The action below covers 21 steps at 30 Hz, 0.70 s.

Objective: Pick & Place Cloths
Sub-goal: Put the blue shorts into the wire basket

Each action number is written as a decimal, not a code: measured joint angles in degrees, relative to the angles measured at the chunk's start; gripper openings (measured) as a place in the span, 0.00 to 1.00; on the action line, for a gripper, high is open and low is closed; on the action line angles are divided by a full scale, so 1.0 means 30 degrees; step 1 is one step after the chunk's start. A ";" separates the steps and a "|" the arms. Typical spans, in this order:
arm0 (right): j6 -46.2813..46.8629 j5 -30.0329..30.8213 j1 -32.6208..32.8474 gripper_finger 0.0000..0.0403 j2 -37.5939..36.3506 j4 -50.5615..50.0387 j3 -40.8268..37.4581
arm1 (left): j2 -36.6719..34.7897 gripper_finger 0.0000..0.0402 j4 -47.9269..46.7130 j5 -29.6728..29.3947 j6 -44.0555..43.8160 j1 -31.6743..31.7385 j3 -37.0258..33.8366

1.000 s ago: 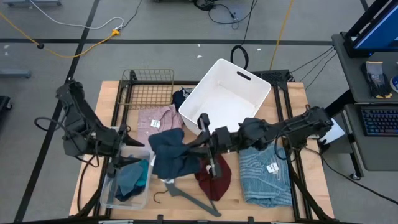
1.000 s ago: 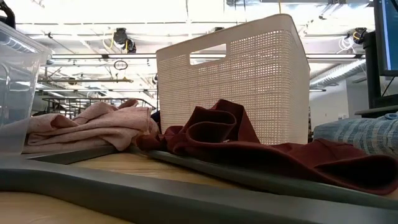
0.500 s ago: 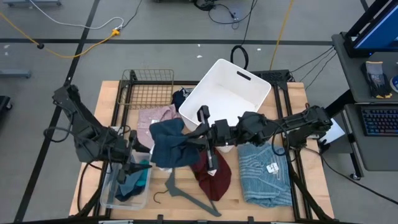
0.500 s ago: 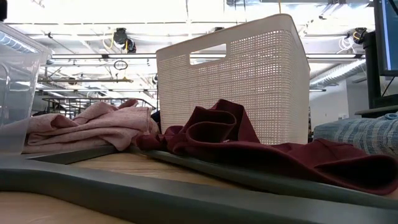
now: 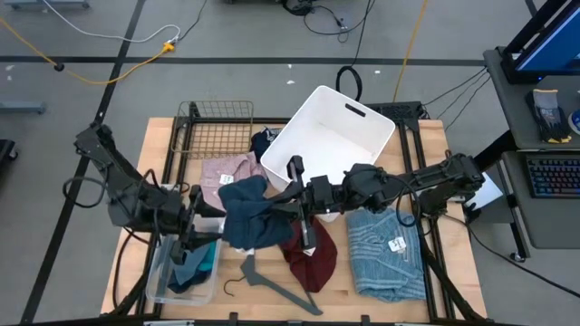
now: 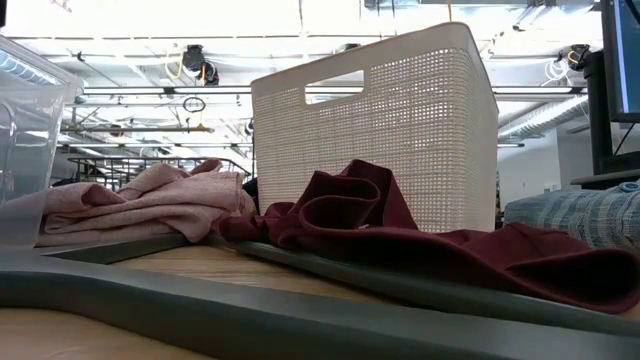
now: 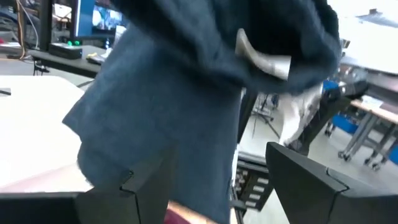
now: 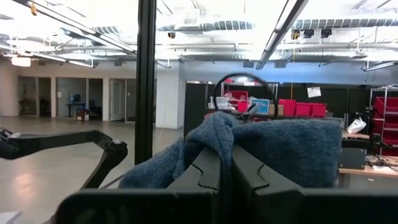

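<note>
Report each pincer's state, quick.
Left pincer: open, beside the hanging blue cloth.
Right pincer: closed on the blue cloth, held above the table.

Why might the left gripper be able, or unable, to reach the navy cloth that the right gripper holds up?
Probably able: the left gripper is open beside the hanging navy cloth, nothing between them; the right gripper grips its top.

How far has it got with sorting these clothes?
Looks early. Teal pieces already lie in the clear tub. The right gripper holds a dark blue cloth aloft, the left gripper open beside it. Pink, maroon and light-blue cloths remain on the table; the white bin looks empty.
</note>
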 joint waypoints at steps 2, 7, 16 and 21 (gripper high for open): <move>0.0000 0.0000 0.0004 0.00 0.0008 -0.0193 0.0000 | 0.0000 0.64 0.0421 0.0000 0.0069 0.0168 0.0000; 0.0002 -0.0001 0.0004 0.00 0.0009 -0.0442 0.0000 | 0.0000 0.64 0.0995 0.0027 0.0098 0.0694 0.0000; 0.0000 -0.0007 0.0004 0.00 0.0015 -0.1252 0.0000 | 0.0000 0.75 0.1563 0.2307 0.0921 0.1631 0.0000; -0.0138 -0.0007 0.0004 0.00 0.0015 -0.1268 0.0000 | 0.0016 0.87 0.1734 0.3788 0.0924 0.2049 0.0000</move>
